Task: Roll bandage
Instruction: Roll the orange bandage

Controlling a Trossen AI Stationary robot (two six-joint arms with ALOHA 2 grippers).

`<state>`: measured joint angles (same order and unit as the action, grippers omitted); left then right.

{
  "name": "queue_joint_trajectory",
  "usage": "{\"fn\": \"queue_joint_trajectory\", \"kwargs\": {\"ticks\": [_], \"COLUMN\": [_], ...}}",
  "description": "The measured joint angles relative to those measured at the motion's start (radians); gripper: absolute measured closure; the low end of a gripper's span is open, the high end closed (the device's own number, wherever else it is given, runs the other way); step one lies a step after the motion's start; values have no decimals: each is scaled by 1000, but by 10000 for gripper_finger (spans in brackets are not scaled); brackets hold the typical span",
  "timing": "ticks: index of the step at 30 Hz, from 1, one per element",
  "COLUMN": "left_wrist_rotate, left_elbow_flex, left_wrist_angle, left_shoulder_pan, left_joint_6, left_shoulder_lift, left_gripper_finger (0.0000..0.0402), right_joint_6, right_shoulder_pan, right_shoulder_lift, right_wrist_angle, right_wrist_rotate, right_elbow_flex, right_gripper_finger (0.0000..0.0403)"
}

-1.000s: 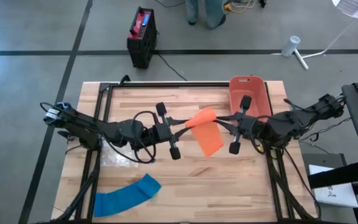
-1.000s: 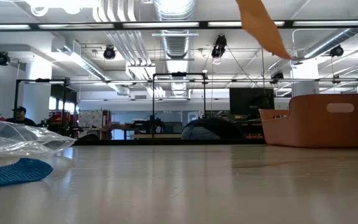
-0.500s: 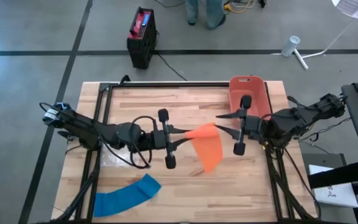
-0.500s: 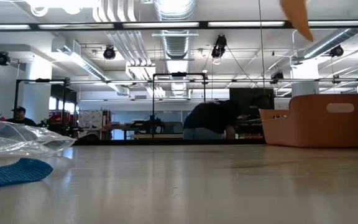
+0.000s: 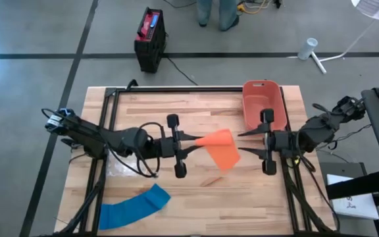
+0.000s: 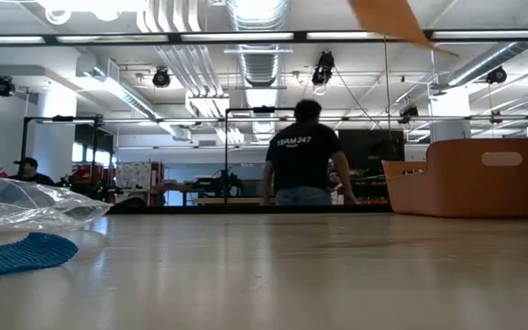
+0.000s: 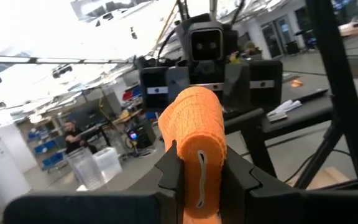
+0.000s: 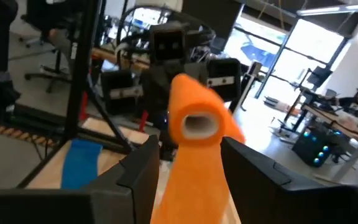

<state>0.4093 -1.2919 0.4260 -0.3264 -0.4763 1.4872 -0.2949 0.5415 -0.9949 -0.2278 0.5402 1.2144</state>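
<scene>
While held above the table point(image 5: 242, 191) at frame centre, orange bandage point(image 5: 220, 146) hangs half-rolled | left pincer point(image 5: 191, 139), left of centre, clamps its rolled end | right pincer point(image 5: 244, 141), right of centre, stands open, off the bandage

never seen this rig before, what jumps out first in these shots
The orange bandage jumps out: it hangs above the table's middle, pinched in the left end effector, its loose end drooping. The right end effector faces it with fingers open, not touching it. Next come the orange bin at the far right and a blue bandage near the front left.
</scene>
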Motion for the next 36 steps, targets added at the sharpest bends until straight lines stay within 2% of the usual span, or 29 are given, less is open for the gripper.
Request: {"fn": "queue_joint_trajectory", "kwargs": {"ticks": [3, 12, 25, 27, 36], "left_wrist_rotate": [-41, -48, -5, 22, 27], "left_elbow_flex": [0, 0, -1, -1, -2], "left_wrist_angle": [1, 0, 0, 0, -3], "left_shoulder_pan": [0, 0, 4, 4, 7], "left_joint_6": [-21, -73, -99, -99, -99], "left_shoulder_lift": [0, -1, -1, -1, -1], "left_gripper_finger": [351, 351, 351, 351, 351], "right_joint_6": [-9, 12, 49, 50, 35], "right_shoulder_pan": [-1, 0, 2, 2, 1], "right_shoulder_lift": [-29, -95, -50, -51, -88], "right_wrist_angle": [55, 135, 80, 76, 103], "right_wrist_rotate": [2, 9, 27, 27, 28], "right_elbow_flex": [0, 9, 8, 7, 7], "right_gripper_finger": [235, 240, 245, 245, 249]}}
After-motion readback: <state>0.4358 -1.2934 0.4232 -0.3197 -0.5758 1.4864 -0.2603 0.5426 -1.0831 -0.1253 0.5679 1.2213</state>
